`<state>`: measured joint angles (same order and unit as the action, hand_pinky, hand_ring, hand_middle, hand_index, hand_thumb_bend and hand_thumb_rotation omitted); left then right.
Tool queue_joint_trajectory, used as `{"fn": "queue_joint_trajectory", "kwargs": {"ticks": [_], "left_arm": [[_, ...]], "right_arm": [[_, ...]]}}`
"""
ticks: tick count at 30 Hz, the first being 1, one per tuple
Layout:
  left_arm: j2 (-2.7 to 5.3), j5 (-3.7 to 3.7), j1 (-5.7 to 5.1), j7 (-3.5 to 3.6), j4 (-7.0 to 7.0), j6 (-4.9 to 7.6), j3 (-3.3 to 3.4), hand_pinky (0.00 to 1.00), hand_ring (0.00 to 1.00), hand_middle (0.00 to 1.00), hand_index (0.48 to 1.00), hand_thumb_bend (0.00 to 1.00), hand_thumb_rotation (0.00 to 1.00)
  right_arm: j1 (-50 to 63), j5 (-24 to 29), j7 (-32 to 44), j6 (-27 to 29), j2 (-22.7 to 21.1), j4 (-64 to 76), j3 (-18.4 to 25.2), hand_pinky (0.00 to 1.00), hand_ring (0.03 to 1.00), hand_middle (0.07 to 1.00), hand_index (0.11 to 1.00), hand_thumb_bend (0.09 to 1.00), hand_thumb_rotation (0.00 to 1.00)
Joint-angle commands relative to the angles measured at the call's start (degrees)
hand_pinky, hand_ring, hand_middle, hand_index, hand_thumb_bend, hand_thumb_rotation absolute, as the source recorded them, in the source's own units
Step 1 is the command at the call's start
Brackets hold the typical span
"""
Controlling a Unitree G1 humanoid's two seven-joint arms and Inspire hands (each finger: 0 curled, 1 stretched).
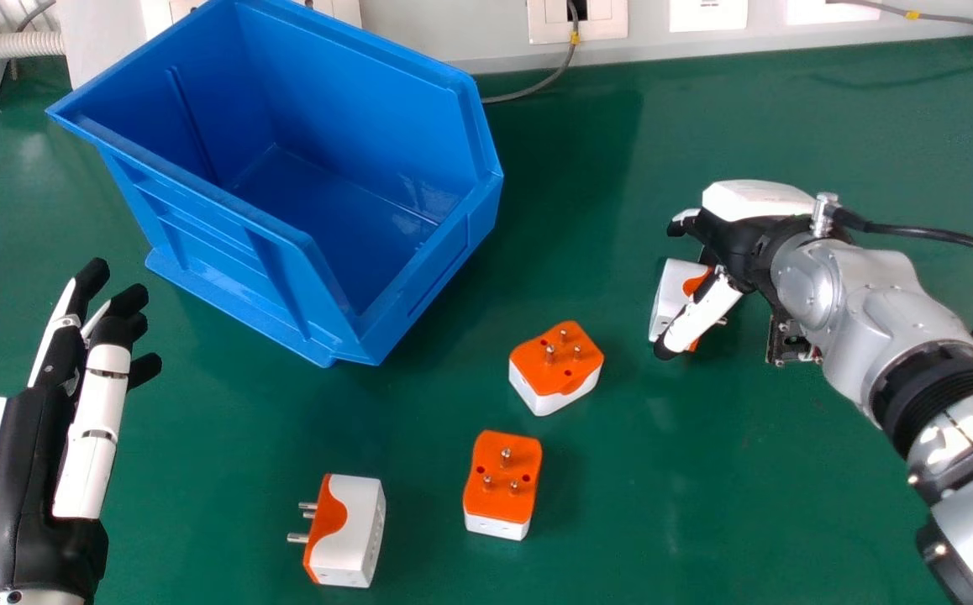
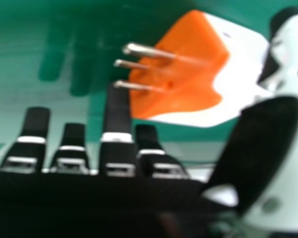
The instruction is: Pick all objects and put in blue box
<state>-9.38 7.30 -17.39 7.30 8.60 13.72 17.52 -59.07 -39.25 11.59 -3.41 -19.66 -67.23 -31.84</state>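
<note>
The right hand's [image 1: 730,244] fingers [image 2: 118,111] look loosely extended, with an orange-and-white, three-pin plastic adapter [image 1: 670,286] between them and the thumb. Three similar adapters [image 1: 499,483] lie on the green surface [image 1: 638,521], between the right hand and the relaxed left hand [image 1: 20,479]. Beyond them stands an open blue plastic box [image 1: 444,277].

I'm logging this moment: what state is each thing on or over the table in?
Blue box: upright, open-topped, nothing visible inside
Upper middle plug adapter: pins up
Lower middle plug adapter: pins up
Leftmost plug adapter: on its side, pins left
Rightmost plug adapter: partly hidden by right hand, grip unclear
Left hand: open
</note>
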Motion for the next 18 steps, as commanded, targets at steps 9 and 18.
{"fn": "queue_joint_trajectory", "kwargs": {"ticks": [9,18], "left_arm": [[0.04,-0.35,-0.68,-0.6,2.07,-0.07,0.03,0.84,0.91,0.9,0.94,0.32,0.89],[0.23,-0.97,-1.27,-1.31,4.21,-1.63,-0.62,0.84,0.91,0.9,0.939,0.31,0.89]], "right_arm": [[-1.98,-0.86,-1.14,-0.32,0.98,0.55,-0.67,0.83,0.938,0.943,0.896,0.729,0.36],[-1.44,-0.21,-1.64,0.66,1.35,0.23,-0.52,0.81,0.925,0.942,0.887,0.724,0.34]]}}
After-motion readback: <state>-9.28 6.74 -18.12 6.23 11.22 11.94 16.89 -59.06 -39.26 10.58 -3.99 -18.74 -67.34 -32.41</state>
